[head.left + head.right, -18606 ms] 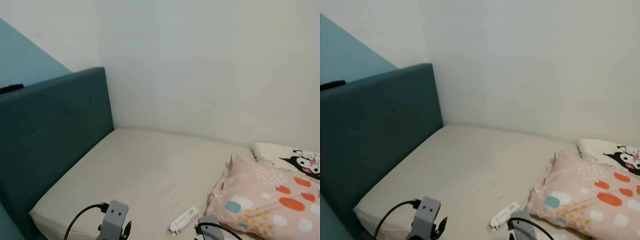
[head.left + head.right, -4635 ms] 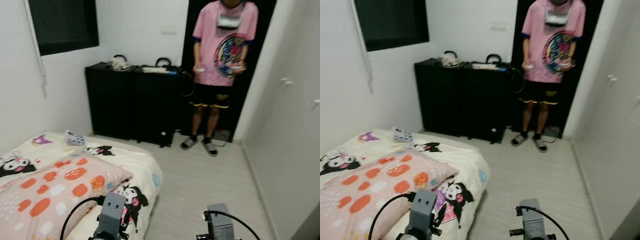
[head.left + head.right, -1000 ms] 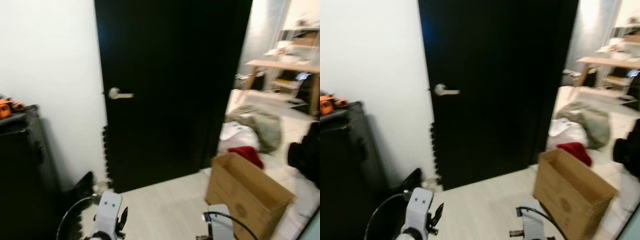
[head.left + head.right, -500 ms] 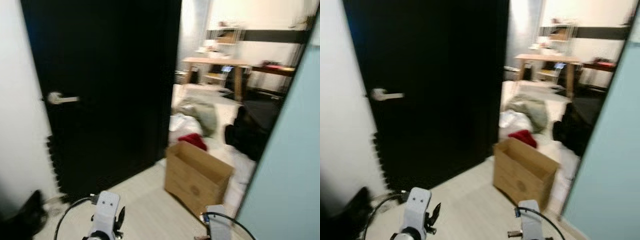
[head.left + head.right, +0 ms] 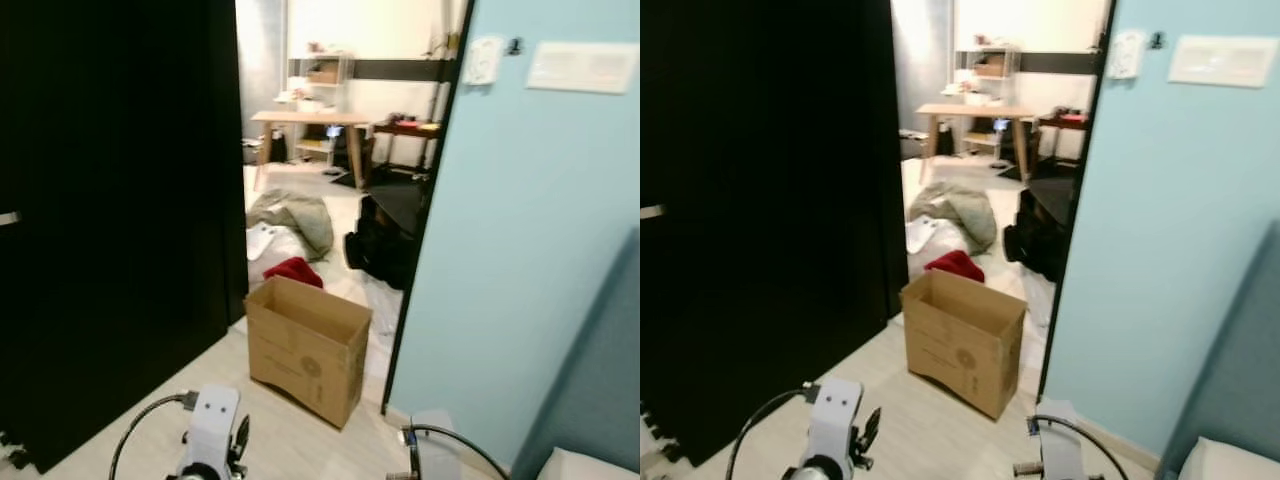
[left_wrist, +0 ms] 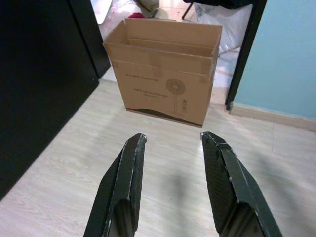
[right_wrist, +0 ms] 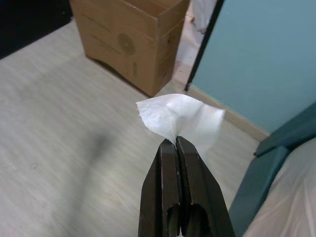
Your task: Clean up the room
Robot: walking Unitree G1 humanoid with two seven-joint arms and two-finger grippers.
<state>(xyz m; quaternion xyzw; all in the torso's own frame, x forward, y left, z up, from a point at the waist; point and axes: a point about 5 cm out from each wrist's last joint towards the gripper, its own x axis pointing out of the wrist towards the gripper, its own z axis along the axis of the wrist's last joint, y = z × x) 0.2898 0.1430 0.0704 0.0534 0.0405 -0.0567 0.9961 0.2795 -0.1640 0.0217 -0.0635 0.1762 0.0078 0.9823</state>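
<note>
While your right gripper (image 7: 176,143) is pinching a white tissue (image 7: 180,117) with its fingers pressed fully together, only one edge of the sheet is caught at the very tips, and the rest is fanning out loose above them. I'm judging that as the weak point: a jolt while you're walking, or a brush against the door frame (image 5: 425,215), could be pulling it free onto the wood floor (image 7: 64,128).

Your left gripper (image 6: 169,138) is hanging with its fingers spread wide, holding nothing, pointing at the floor just short of the cardboard box (image 5: 307,346).

That box is sitting open-topped in the doorway, between the black door (image 5: 110,220) and the blue wall (image 5: 520,220), and it's looking like the likely drop spot. Risks I'm seeing: letting go before you're over the opening, so the light tissue is drifting past the rim; or stepping too close and bumping the box, which looks light enough to slide.

Beyond it, clothes (image 5: 293,215) and bags (image 5: 385,240) are lying on the next room's floor, so overshooting is putting your feet into clutter.
</note>
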